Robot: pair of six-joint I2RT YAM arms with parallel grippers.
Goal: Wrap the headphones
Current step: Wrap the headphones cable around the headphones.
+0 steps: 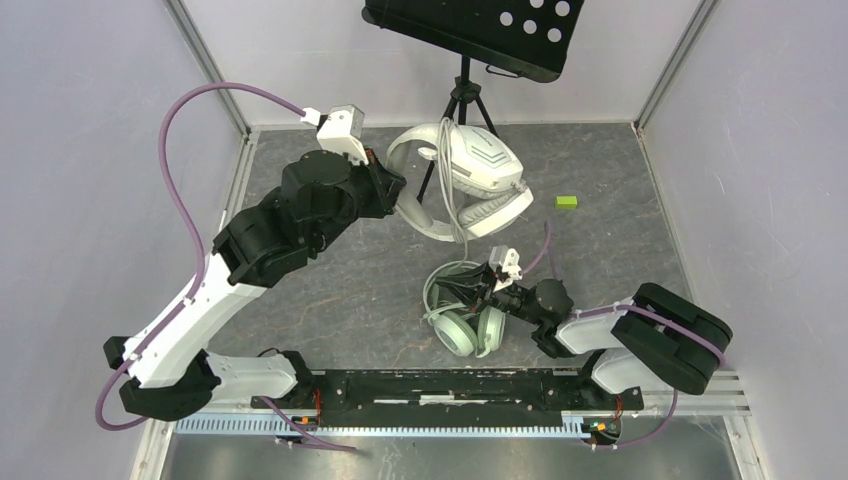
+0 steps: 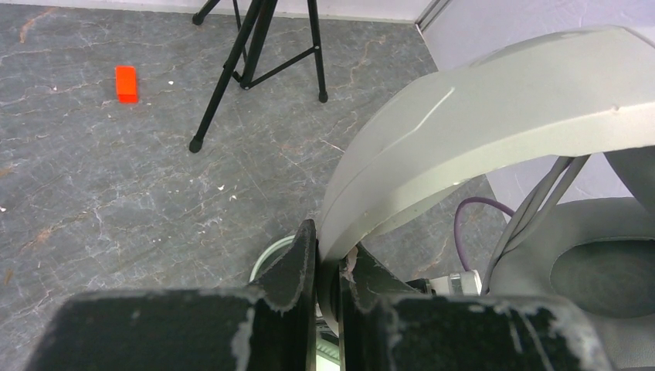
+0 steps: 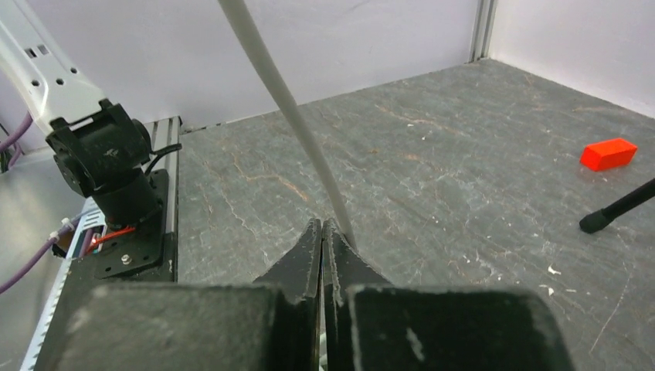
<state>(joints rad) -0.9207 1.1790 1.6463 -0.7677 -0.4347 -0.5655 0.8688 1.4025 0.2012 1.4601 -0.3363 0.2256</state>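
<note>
The white-grey headset [image 1: 478, 170] with chevron-marked earcups is held up at the back middle. My left gripper [image 1: 396, 196] is shut on its headband [image 2: 494, 116], which sits between the two fingers in the left wrist view, where the gripper [image 2: 330, 241] shows. A pale cable [image 1: 458, 215] hangs from this headset toward my right gripper [image 1: 480, 288]. In the right wrist view the right gripper [image 3: 323, 226] is shut, and the taut cable [image 3: 287, 112] runs down behind its right finger. The mint-green headset [image 1: 462, 325] lies on the floor right under the right gripper.
A black tripod [image 1: 462, 95] carrying a perforated stand [image 1: 480, 30] is at the back, close behind the white headset. A small green block [image 1: 567, 202] lies to the right; it looks orange in the wrist views [image 2: 126, 83]. Walls enclose three sides.
</note>
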